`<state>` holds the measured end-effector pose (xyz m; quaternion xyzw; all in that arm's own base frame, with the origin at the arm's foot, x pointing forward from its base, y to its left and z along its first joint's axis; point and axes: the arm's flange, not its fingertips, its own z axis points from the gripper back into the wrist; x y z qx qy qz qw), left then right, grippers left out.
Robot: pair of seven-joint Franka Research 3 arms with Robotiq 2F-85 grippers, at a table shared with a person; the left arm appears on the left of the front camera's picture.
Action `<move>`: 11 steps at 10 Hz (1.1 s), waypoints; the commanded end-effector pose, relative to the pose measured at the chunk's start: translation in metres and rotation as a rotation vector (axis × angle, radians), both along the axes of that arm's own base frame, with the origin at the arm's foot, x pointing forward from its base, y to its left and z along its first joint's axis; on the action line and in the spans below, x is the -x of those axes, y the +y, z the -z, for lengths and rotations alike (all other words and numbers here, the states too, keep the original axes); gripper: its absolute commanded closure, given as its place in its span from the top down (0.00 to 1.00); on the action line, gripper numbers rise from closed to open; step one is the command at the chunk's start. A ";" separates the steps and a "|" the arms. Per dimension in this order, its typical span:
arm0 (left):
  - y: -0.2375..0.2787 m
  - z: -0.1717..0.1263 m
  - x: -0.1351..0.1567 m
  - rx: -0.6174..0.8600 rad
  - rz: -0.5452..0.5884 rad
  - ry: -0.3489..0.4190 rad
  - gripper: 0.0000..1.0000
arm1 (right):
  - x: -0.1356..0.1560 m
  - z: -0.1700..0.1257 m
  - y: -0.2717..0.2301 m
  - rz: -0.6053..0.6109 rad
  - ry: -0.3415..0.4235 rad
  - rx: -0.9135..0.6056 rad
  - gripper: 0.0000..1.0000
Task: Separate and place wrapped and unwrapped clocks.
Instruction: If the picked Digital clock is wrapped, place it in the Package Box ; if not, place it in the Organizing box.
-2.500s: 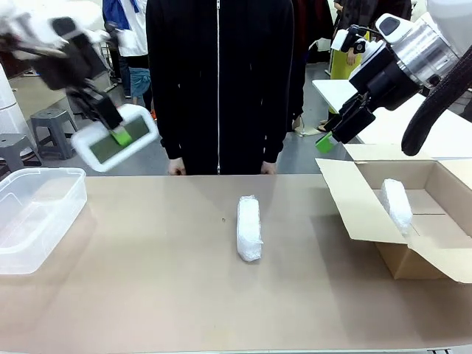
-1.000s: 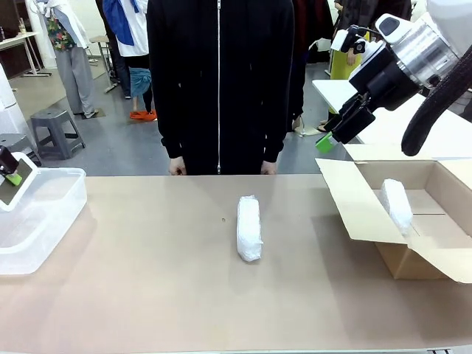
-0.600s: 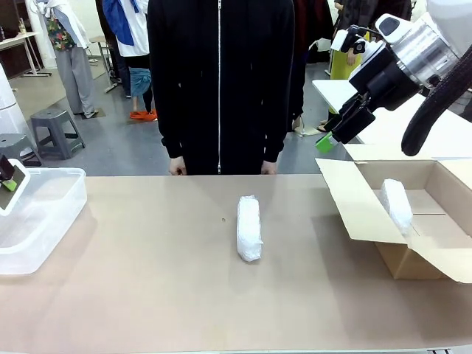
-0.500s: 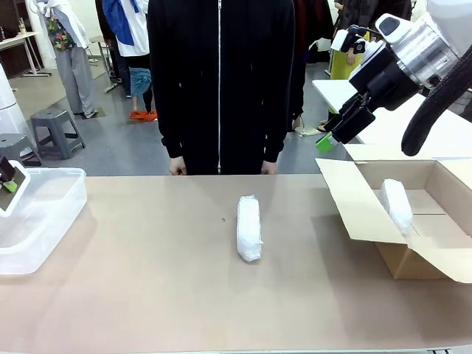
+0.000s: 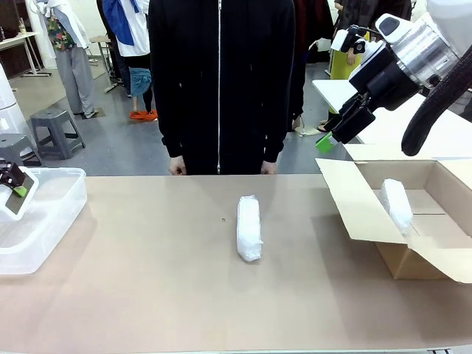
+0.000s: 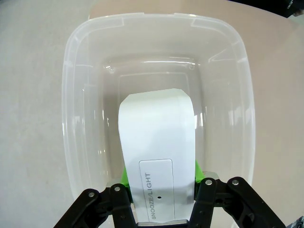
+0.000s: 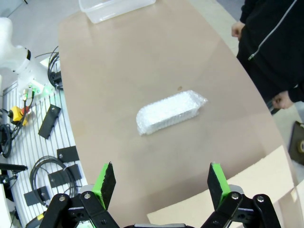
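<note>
The bare clock [image 6: 156, 142] is clamped at its near end between the left fingers [image 6: 124, 176], with the pads pressed on both of its sides, and is held over the clear tub [image 6: 156, 19] at the desk's [image 5: 147, 295] left end. "SNOOZE/LIGHT" is printed on its top button. The right fingers [image 7: 105, 183] are spread wide and empty, raised near the cardboard box [image 5: 354, 210], in which one wrapped bundle [image 5: 397, 203] is laid. The other bundle [image 5: 249, 227] is left mid-desk, well apart from both.
</note>
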<state>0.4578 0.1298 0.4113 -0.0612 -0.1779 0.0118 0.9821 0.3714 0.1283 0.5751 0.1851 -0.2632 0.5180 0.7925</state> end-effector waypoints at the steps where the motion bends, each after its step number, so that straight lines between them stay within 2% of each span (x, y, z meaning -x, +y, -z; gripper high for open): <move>1: 0.007 0.011 -0.012 -0.006 0.016 -0.009 0.51 | -0.003 -0.001 0.000 -0.013 0.009 -0.019 1.00; 3: 0.006 0.031 -0.018 -0.006 0.020 0.009 0.51 | -0.003 -0.001 0.000 -0.013 0.009 -0.019 1.00; 5: 0.005 0.038 -0.019 0.001 0.034 0.012 0.51 | -0.003 -0.001 0.000 -0.013 0.009 -0.019 1.00; 6: 0.003 0.038 -0.019 0.008 0.042 0.018 0.89 | -0.003 -0.001 0.000 -0.013 0.009 -0.019 1.00; 7: 0.001 0.036 -0.019 0.008 0.043 0.019 1.00 | -0.003 -0.001 0.000 -0.013 0.009 -0.019 1.00; 11: -0.001 0.037 -0.018 0.014 0.048 0.041 1.00 | -0.003 -0.001 0.000 -0.013 0.009 -0.019 1.00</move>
